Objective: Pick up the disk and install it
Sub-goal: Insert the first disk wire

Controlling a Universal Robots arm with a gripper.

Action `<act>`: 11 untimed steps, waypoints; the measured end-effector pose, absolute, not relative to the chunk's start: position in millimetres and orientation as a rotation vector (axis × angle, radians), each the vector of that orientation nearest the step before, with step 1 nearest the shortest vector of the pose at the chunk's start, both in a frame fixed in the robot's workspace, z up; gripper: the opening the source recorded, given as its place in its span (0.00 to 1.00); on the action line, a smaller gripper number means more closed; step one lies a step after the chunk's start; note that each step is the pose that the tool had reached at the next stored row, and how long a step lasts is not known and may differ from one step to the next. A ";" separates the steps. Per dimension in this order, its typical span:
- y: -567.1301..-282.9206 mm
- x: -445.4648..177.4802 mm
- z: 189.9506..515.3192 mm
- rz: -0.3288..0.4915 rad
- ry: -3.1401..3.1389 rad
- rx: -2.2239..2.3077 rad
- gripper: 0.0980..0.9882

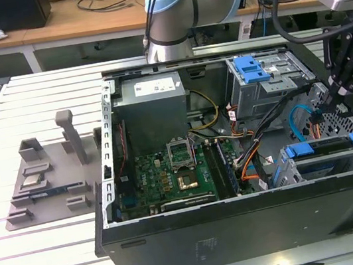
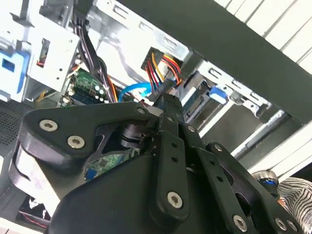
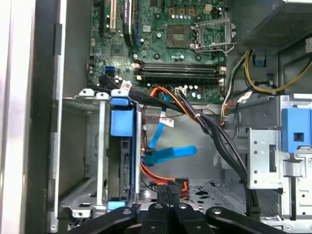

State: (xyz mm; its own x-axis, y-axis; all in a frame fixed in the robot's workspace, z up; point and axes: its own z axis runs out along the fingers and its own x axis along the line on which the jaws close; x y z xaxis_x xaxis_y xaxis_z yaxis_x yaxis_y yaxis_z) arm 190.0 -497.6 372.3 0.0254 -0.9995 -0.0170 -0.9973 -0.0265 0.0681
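The disk lies in the lower drive cage at the case's end on the exterior view's right, its blue rail along one side. My gripper reaches down into the case just beyond that cage. In both wrist views its fingers press together near a black power connector with red and orange wires. The connector hangs free in the open bay beside the disk, apart from it. In the second wrist view my gripper shows from behind, the disk's cage past it.
A grey power-supply box and the motherboard fill the case's middle. A bare blue bracket tops the upper drive cage. A blue data cable lies loose near the connector. A grey parts fixture sits on the table.
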 end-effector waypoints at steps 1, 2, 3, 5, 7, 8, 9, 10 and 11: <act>-496.7 190.6 372.0 -0.092 -2.165 2.222 0.01; -496.3 191.1 371.6 -0.092 -2.165 2.222 0.01; -496.4 191.1 371.7 -0.092 -2.165 2.222 0.01; -496.3 191.1 371.7 -0.092 -2.165 2.222 0.01; -496.3 191.1 371.6 -0.091 -2.165 2.222 0.15; -496.3 191.1 371.7 -0.091 -2.165 2.222 0.22; -496.3 191.1 371.6 -0.091 -2.165 2.222 0.22; -496.1 191.1 371.3 -0.091 -2.165 2.222 0.30; -495.1 191.1 370.4 -0.090 -2.165 2.221 0.30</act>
State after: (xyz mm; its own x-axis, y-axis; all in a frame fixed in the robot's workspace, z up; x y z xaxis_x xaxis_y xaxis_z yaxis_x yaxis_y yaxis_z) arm 191.1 -495.1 370.4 0.0253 -0.9996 -0.0146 -0.9973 -0.0263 0.0681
